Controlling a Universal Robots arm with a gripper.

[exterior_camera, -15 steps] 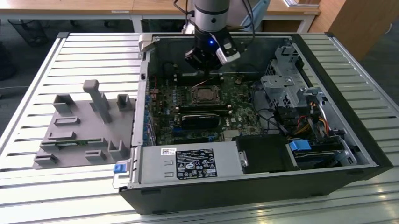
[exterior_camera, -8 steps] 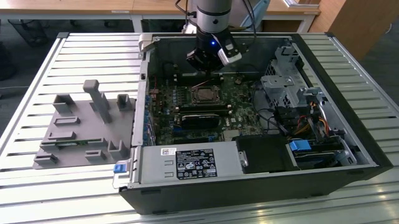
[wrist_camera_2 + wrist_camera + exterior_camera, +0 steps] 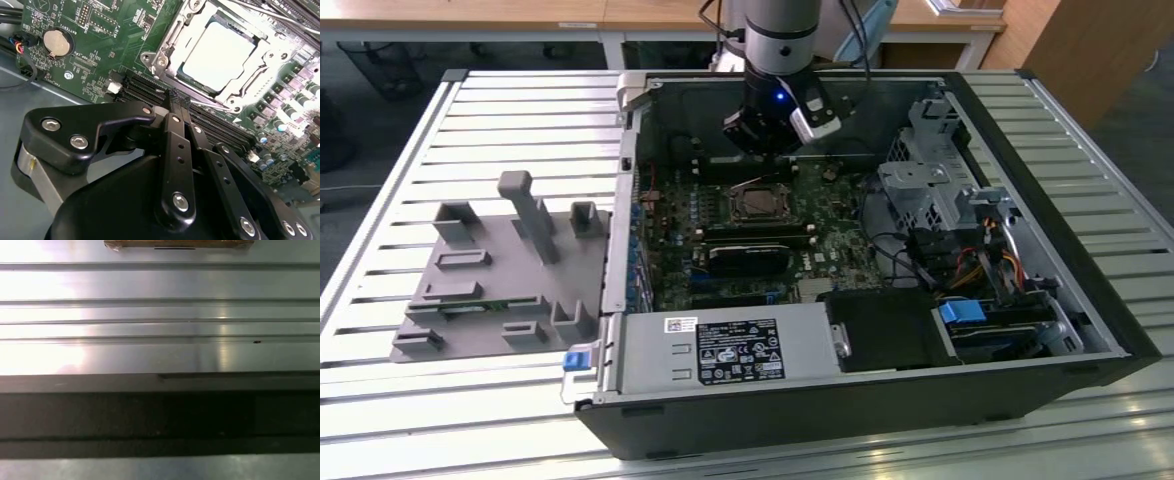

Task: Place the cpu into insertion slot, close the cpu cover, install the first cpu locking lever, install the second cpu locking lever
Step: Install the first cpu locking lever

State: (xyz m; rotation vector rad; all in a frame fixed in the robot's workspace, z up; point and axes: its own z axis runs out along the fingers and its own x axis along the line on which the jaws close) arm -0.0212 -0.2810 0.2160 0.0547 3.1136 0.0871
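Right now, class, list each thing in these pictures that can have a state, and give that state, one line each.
cpu: seated in the insertion slot.
insertion slot: filled by the cpu.
cpu cover: down around the cpu, its window showing the chip top.
tool: fingers shut together, empty, just beside the socket.
computer case: side open, board exposed.

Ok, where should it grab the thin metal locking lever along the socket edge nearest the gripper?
Probably by its bent free end, from above: the thin metal locking lever slants up beside the silvery square cover frame, that end clear of the green circuit board.
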